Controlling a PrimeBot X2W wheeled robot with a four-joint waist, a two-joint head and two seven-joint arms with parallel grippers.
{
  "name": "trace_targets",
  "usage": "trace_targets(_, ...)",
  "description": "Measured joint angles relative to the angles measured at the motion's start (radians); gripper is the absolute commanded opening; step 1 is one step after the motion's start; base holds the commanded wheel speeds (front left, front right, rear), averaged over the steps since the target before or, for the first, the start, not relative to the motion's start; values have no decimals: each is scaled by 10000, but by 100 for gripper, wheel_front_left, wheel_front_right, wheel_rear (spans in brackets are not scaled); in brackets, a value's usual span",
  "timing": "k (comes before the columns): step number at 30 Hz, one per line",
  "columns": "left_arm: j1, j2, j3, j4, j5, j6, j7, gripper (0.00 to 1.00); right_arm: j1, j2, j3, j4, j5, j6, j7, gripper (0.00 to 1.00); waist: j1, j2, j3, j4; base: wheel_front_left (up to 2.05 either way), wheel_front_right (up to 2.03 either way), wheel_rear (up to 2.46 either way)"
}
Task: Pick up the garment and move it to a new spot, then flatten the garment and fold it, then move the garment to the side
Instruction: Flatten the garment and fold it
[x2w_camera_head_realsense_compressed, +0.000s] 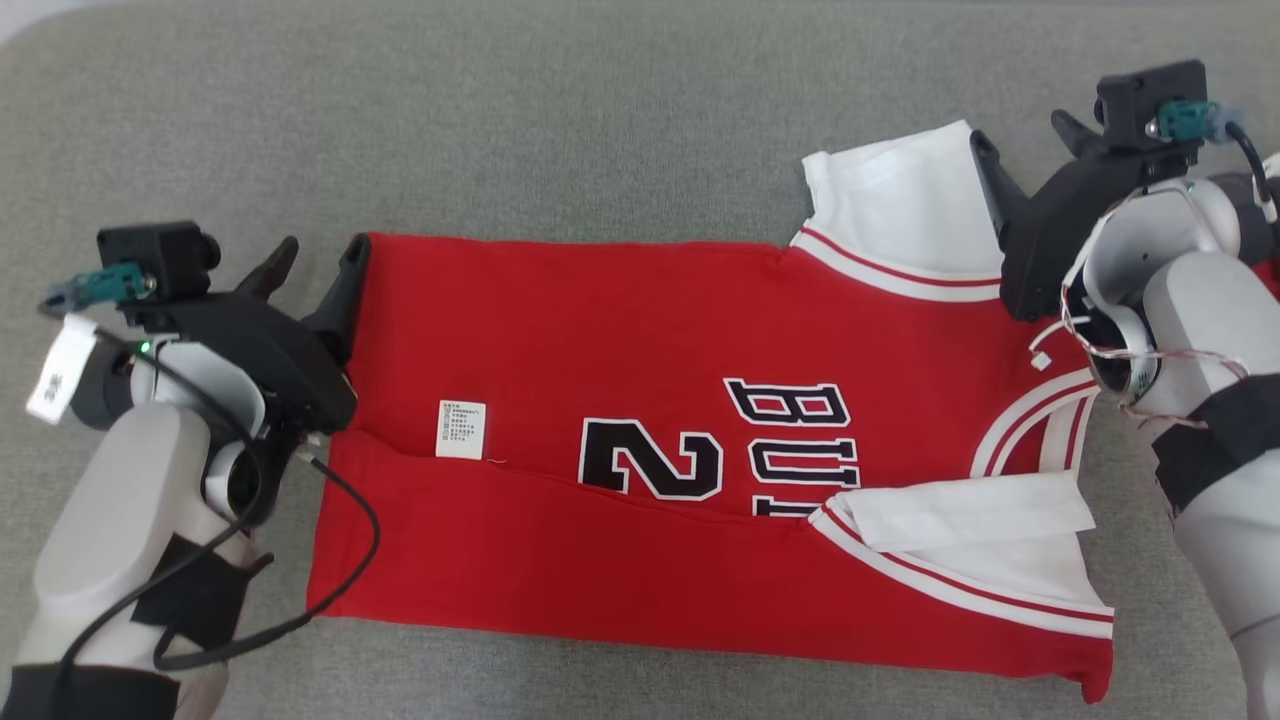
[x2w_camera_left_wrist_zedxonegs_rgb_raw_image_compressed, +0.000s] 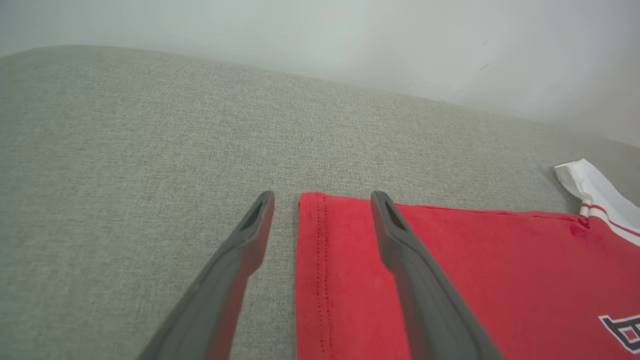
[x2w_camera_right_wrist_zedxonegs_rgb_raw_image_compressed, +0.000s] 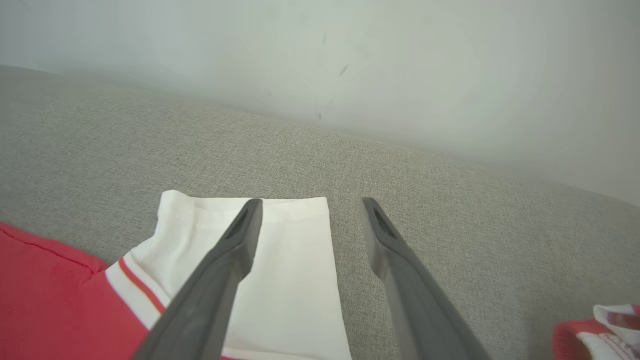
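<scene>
Garment (x2w_camera_head_realsense_compressed: 600, 330), red with white sleeves, is laid flat on the grey fabric surface (x2w_camera_head_realsense_compressed: 500, 120), its near long edge folded over the middle; left fingers (x2w_camera_head_realsense_compressed: 345, 280) are held at the hem corner, spread wide, nothing gripped; right fingers (x2w_camera_head_realsense_compressed: 1003, 195) are held over the far white sleeve (x2w_camera_head_realsense_compressed: 900, 200), likewise wide apart and empty.

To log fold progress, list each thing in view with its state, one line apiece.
garment: flat on the grey cushion, near side folded over the middle, far side unfolded.
far white sleeve: spread flat, sticking out.
near white sleeve: folded in over the red.
left gripper: open, at the far hem corner, holding nothing.
right gripper: open above the far white sleeve, holding nothing.
</scene>
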Motion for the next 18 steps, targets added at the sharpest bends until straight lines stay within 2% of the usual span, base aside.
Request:
trace_targets(10,-953,-305,-284,957,-391,-10,119,100,-935,165,173,1227,-155,35,314,100,0,0,634,32,0,0,0)
trace_targets(18,-1385,-502,-997,1471,-614,-10,265,100,-1508,293,284,2138,-288,31,291,100,-1,0,1041,149,0,0,0)
